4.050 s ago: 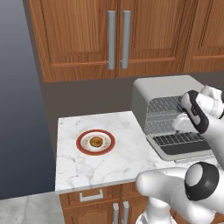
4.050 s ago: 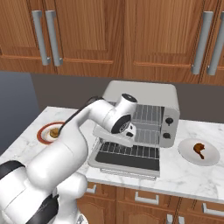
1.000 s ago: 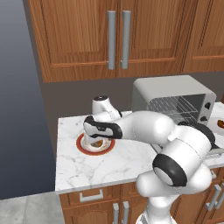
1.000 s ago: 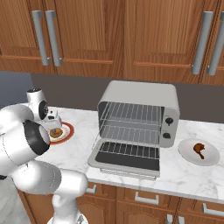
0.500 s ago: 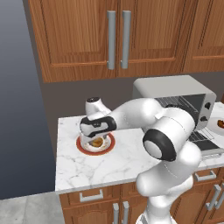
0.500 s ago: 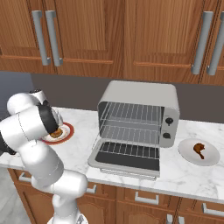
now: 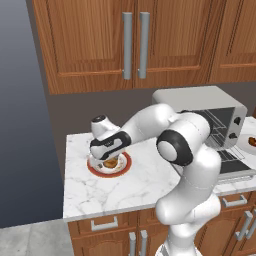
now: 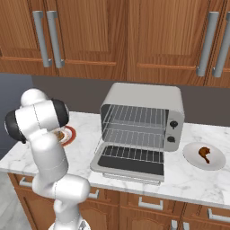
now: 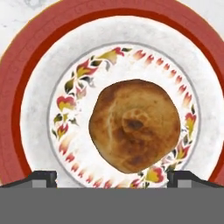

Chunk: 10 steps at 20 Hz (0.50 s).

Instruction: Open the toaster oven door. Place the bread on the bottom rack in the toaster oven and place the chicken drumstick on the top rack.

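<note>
Your gripper (image 9: 112, 178) hangs straight over the bread (image 9: 134, 125), its two tips (image 9: 43, 177) spread wide, one at each side of the bread and neither touching the bread. The bread lies at the middle of that red-rimmed plate (flowered ring inside), which sits on the counter (image 7: 95, 192) toward its left end. From the left base view you see the hand (image 7: 107, 146) low over the plate (image 7: 126, 165). The oven (image 8: 143, 117) stands well to the right with its door (image 8: 128, 164) dropped flat open and both racks (image 8: 134, 116) bare. The drumstick (image 8: 205, 154) rests on a white plate (image 8: 218, 161) just right of the oven.
</note>
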### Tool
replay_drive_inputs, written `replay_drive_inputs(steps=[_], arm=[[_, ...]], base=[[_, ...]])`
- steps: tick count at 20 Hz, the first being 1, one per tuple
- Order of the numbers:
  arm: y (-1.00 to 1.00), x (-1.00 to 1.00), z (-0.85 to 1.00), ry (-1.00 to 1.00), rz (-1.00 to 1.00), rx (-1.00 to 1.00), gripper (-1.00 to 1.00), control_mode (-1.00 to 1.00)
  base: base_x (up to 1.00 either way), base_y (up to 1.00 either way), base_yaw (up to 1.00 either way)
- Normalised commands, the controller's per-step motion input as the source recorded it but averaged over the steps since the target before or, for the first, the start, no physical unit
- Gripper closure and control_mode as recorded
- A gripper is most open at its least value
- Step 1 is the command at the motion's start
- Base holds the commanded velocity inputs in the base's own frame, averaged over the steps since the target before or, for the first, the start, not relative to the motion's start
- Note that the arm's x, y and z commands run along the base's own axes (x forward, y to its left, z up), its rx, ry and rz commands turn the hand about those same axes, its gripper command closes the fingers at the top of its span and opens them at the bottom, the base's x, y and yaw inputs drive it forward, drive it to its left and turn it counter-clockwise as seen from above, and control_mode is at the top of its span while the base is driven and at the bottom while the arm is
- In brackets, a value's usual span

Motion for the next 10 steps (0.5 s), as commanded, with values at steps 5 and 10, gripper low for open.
replay_drive_inputs(steps=[5,10], arm=[[0.02,0.21,-0.28,0.00,0.00,-0.03,-1.00,-1.00],[0.00,0.21,-0.25,0.00,0.00,-0.02,-1.00,-1.00]], base=[[0.00,0.00,0.00],[0.00,0.00,0.00]])
